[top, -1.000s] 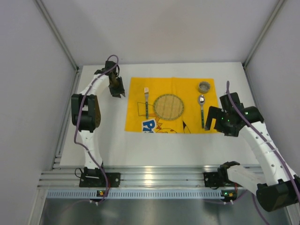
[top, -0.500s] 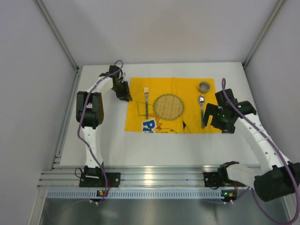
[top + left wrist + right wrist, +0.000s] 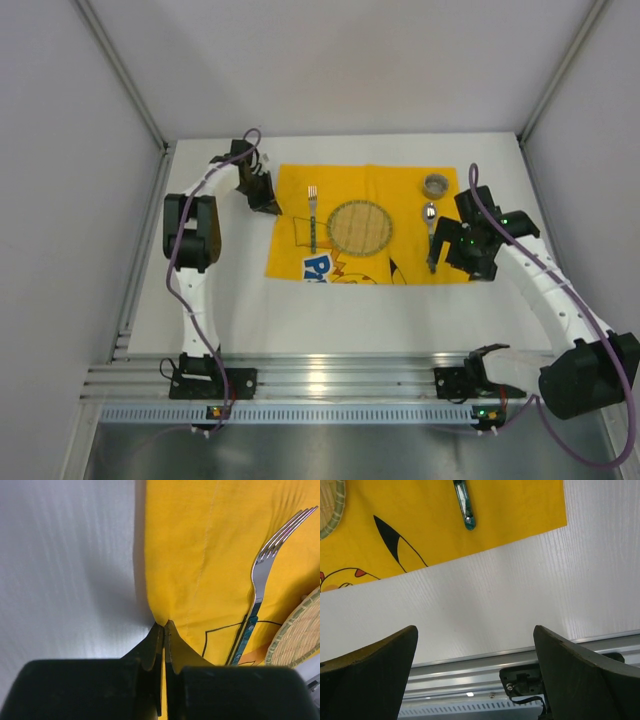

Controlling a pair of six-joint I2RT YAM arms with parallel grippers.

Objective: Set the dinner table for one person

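The dinner table point(image 3: 350, 320) is a white top carrying a yellow printed placemat point(image 3: 395, 190). On the mat lie a fork point(image 3: 312, 215), a round woven mat point(image 3: 360, 227), a spoon point(image 3: 430, 225) and a small cup point(image 3: 435, 185). My left gripper point(image 3: 268, 207) is at the mat's left edge. In the left wrist view the left gripper point(image 3: 164, 626) is shut on a pinch of the placemat point(image 3: 200, 555), with the fork point(image 3: 260, 575) just to the right. My right gripper point(image 3: 440, 250) hovers open by the spoon's handle point(image 3: 464, 505), and nothing lies between the fingers of this gripper point(image 3: 475, 630).
Grey walls enclose the table on three sides. An aluminium rail point(image 3: 330, 380) with the arm bases runs along the near edge and shows in the right wrist view point(image 3: 470, 680) below bare white tabletop point(image 3: 495, 595).
The left gripper moved right to the placemat's left edge and shut on the cloth. The right arm shifted left and farther, toward the spoon, staying open.
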